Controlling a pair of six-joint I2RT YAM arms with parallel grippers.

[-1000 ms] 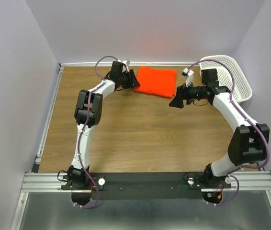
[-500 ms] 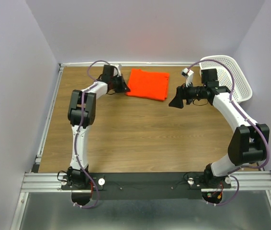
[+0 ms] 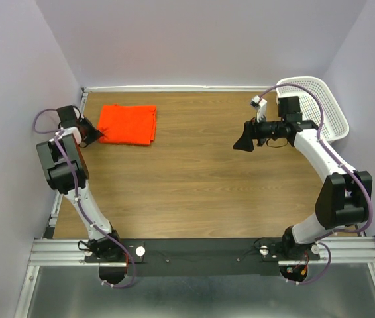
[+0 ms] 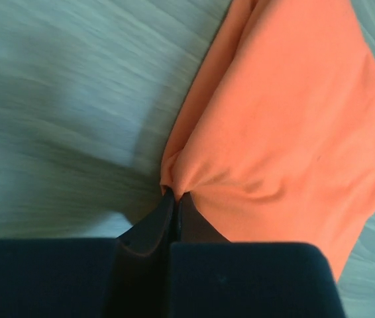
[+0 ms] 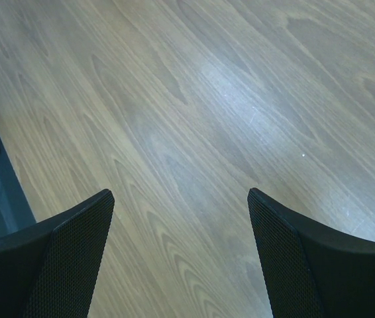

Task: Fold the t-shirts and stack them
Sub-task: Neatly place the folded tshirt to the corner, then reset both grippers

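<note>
Your left gripper (image 4: 175,199) has its fingers (image 4: 149,230) clenched tight on a pinch of the t-shirt (image 4: 287,119), right at the edge of the cloth, which puckers into small creases where they bite. A second ago those fingers stood partly apart beside the folded t-shirt, which then lay at the far middle of the table. Since then they have closed and you have dragged the bundle leftward, so it now lies flat in the far left corner, near the back wall (image 3: 207,40) and the table's left edge. It has kept its neat rectangle through the slide, with the folded edges still square. I read that as the fold being done and the piece being parked where a stack can start. What is left is to let go cleanly, without lifting the top layer as you pull away. Your right gripper (image 5: 179,195) has not moved in that time: it hangs with its fingers spread wide, holding nothing, over bare wood right of the middle, well apart from the t-shirt. The table (image 3: 194,192) is a smooth wood-grain top, and the cloth seems to slide on it without bunching. A white perforated basket (image 3: 320,106) leans at the far right corner; what it holds I cannot tell. Pale lilac side walls (image 3: 15,99) close the space in, and a metal rail (image 3: 207,248) runs along the near edge.
</note>
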